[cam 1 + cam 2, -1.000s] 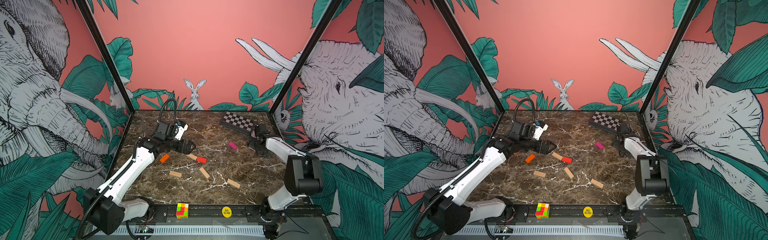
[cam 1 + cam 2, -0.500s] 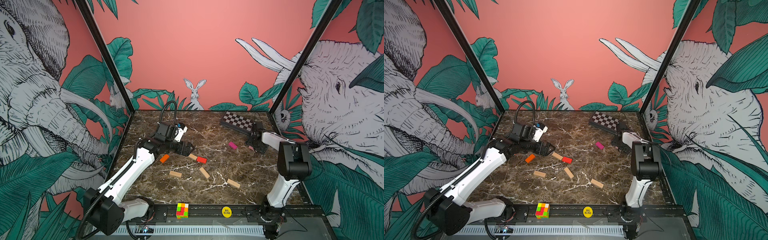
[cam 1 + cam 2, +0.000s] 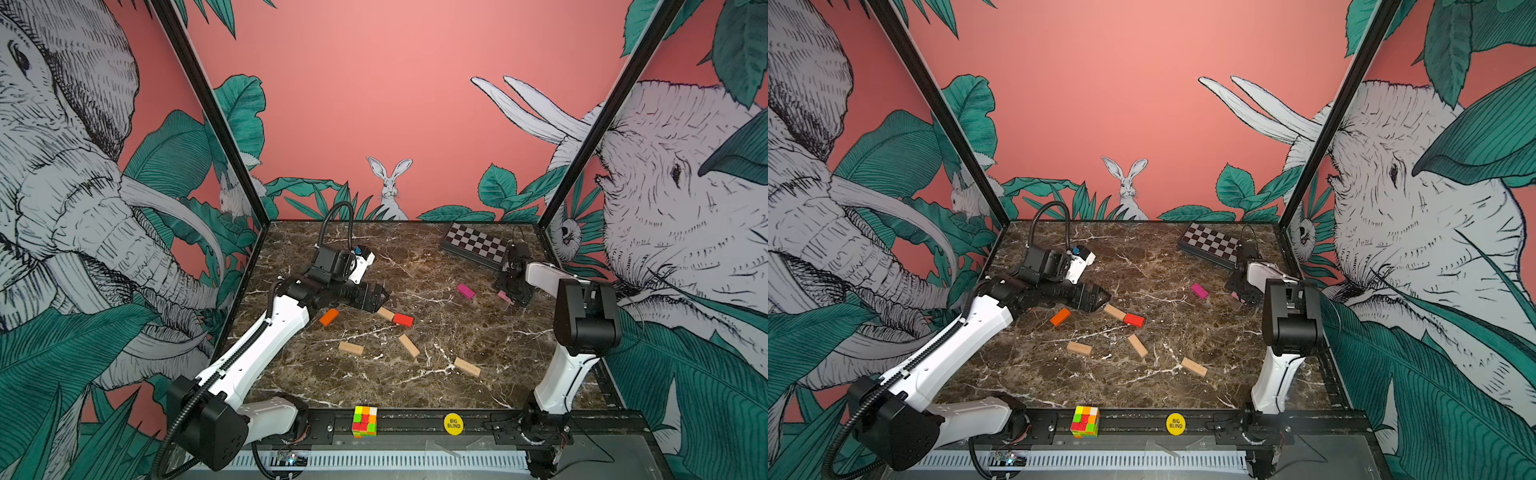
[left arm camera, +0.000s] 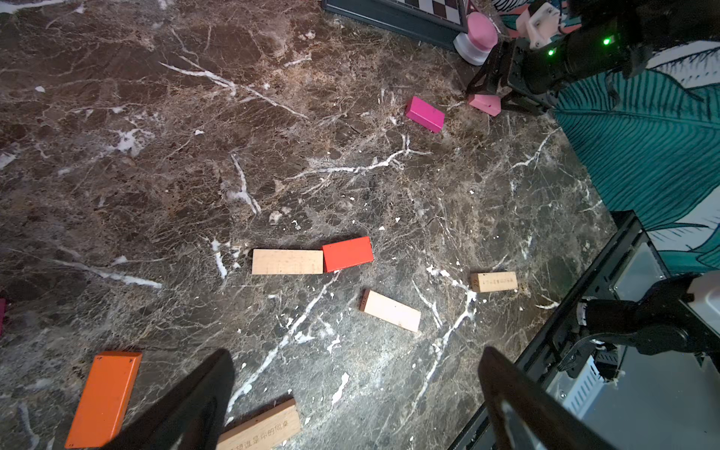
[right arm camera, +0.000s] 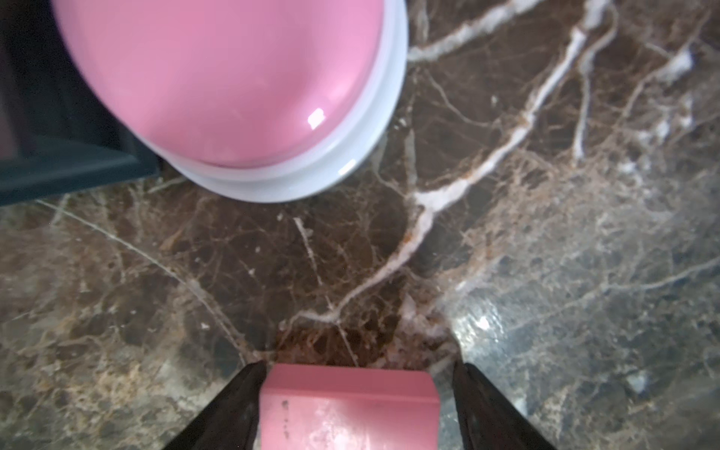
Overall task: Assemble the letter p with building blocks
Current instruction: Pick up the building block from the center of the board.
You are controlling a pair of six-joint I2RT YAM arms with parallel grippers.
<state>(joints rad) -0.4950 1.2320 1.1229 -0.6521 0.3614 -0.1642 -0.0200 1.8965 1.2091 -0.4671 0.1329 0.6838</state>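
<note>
Building blocks [image 3: 1137,345] lie flat and scattered across the marbled worktop [image 3: 415,257], the letter p seemingly not yet begun. From the left, taking twelve o'clock as the rear wall: the left pincer [image 4: 354,352] hovers wide open and empty above the nine o'clock side, beside an orange block [image 3: 328,317]. A tan block [image 3: 350,348] sits at eight. At the centre a second tan block [image 3: 385,313] touches a red block [image 3: 403,319] end to end. A third tan block [image 3: 409,345] lies at six and a fourth tan block [image 3: 467,367] at five, while a magenta block [image 3: 465,291] rests at two. Furthest right, near three o'clock, the right pincer [image 5: 360,366] straddles a pink block [image 5: 346,409] lying on the worktop, jaws open, a sliver of gap showing on one side, nothing clamped yet. A pink dome button [image 5: 218,78] and a checkered box [image 3: 473,243] stand just beyond, at one o'clock. The planks look light, rigid and smooth-painted, likely to skate on the polished stone if one jaw lands first. The safest hold appears to be across the narrow width at mid-length, jaws square to the long edges.
</note>
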